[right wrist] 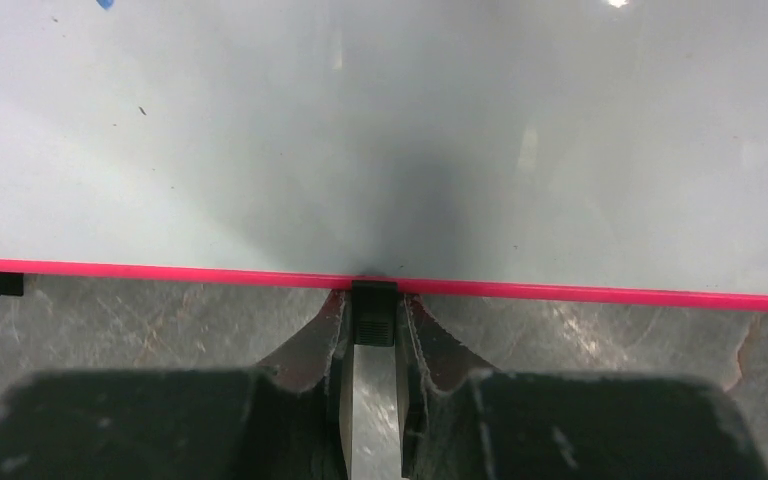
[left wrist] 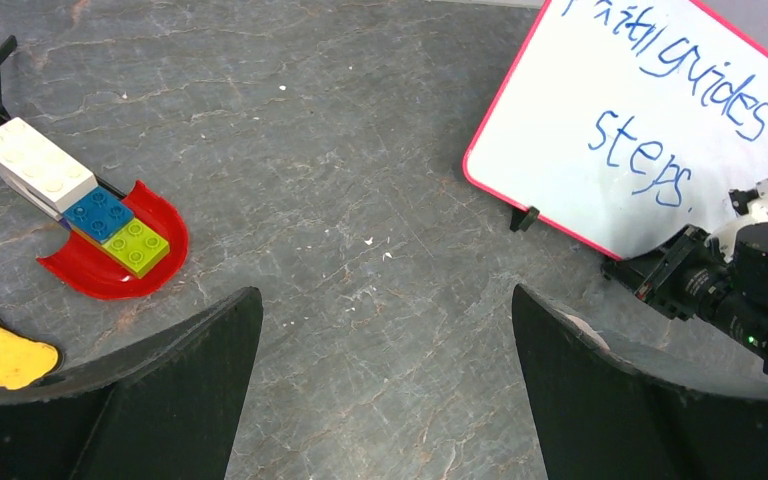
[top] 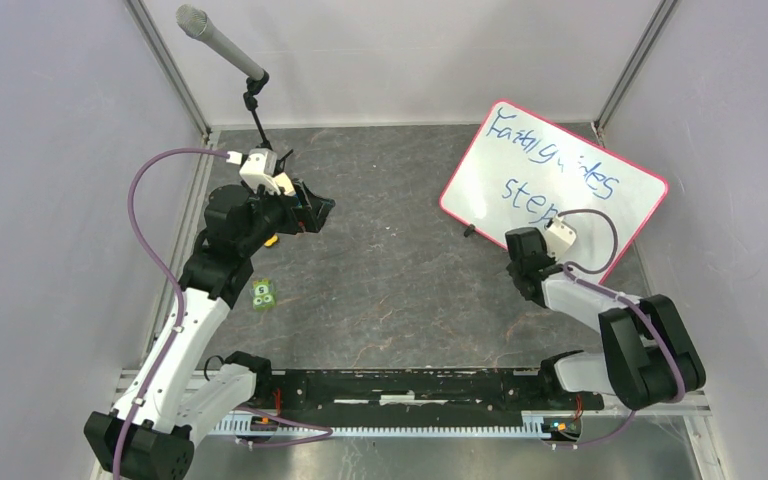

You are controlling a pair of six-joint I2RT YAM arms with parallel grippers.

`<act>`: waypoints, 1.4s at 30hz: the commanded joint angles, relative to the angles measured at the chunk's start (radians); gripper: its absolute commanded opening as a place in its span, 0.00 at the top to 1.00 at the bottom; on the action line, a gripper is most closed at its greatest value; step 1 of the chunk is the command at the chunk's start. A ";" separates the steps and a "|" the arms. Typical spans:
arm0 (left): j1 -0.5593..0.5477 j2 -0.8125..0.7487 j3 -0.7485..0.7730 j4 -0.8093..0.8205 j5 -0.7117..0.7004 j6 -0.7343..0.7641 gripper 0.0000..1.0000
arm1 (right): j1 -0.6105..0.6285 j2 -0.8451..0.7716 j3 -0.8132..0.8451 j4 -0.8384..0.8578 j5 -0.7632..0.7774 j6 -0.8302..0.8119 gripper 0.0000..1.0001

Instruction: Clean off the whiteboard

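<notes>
The whiteboard (top: 560,175), white with a pink-red frame and blue handwriting, stands tilted at the back right. It also shows in the left wrist view (left wrist: 650,120) and fills the right wrist view (right wrist: 380,130). My right gripper (right wrist: 373,310) is shut on a small black foot (right wrist: 373,318) at the board's lower edge; in the top view the right gripper (top: 522,243) sits at that edge. My left gripper (top: 315,210) is open and empty above the table's left side, its jaws wide apart (left wrist: 385,300).
A microphone (top: 220,45) on a stand is at the back left. A green block (top: 263,293) lies by the left arm. A red curved piece with white, blue and green bricks (left wrist: 110,240) and a yellow flat piece (left wrist: 0,348) lie at left. Walls enclose the table.
</notes>
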 commanded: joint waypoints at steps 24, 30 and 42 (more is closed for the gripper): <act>0.034 0.106 -0.056 -0.011 -0.425 0.016 0.00 | 0.074 -0.278 -0.121 -0.109 -0.125 -0.329 0.06; 0.044 0.196 0.012 -0.200 -0.577 -0.110 0.00 | 0.081 -0.491 -0.160 -0.004 -0.429 -0.612 0.02; 0.311 0.595 0.215 -0.368 -0.510 -0.242 0.07 | 0.205 -0.443 -0.067 0.048 -0.574 -0.684 0.02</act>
